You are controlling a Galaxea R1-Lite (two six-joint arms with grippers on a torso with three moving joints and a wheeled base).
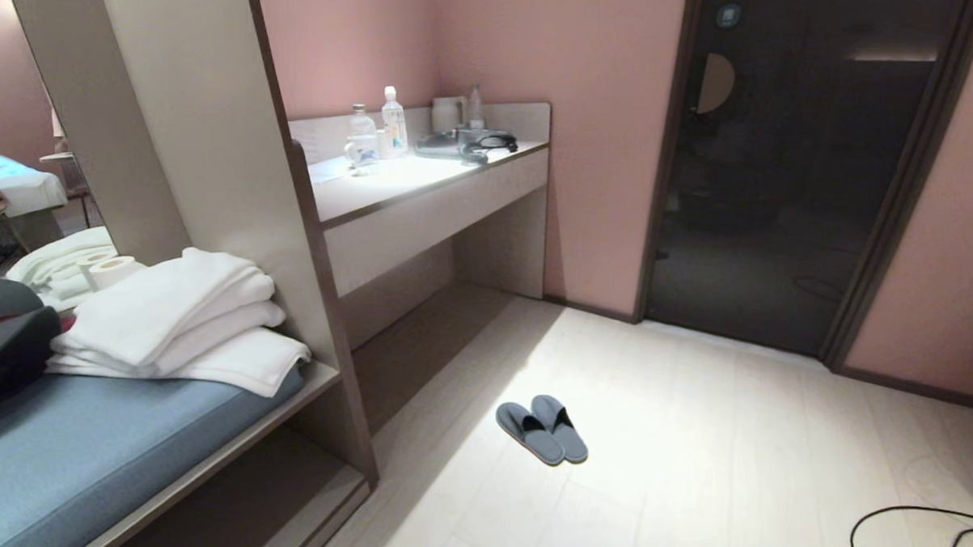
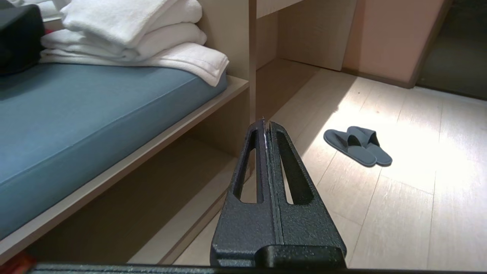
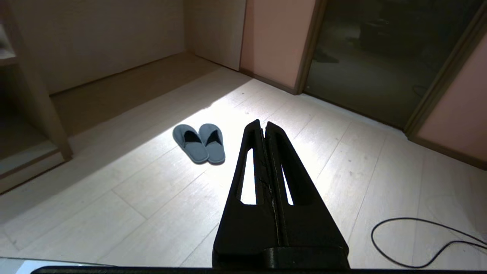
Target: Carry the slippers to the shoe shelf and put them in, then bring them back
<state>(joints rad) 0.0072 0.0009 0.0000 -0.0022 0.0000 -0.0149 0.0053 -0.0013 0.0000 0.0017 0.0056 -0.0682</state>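
The slippers (image 1: pixel 542 431), a grey-blue pair, lie side by side on the pale wood floor in a bright patch of light. They also show in the left wrist view (image 2: pixel 357 146) and the right wrist view (image 3: pixel 199 144). The shoe shelf (image 1: pixel 300 507) is the low open cubby under the cushioned bench, left of the slippers; its inside (image 2: pixel 179 213) is in shadow. My left gripper (image 2: pixel 265 122) is shut and holds nothing, well short of the slippers. My right gripper (image 3: pixel 262 125) is likewise shut and bare, above the floor. Neither arm shows in the head view.
Folded white towels (image 1: pixel 176 317) and a black bag (image 1: pixel 7 339) sit on the blue bench cushion (image 1: pixel 96 449). A desk counter (image 1: pixel 419 187) with bottles stands behind. A dark glass door (image 1: pixel 790 158) is ahead on the right. A black cable (image 1: pixel 924 525) loops on the floor.
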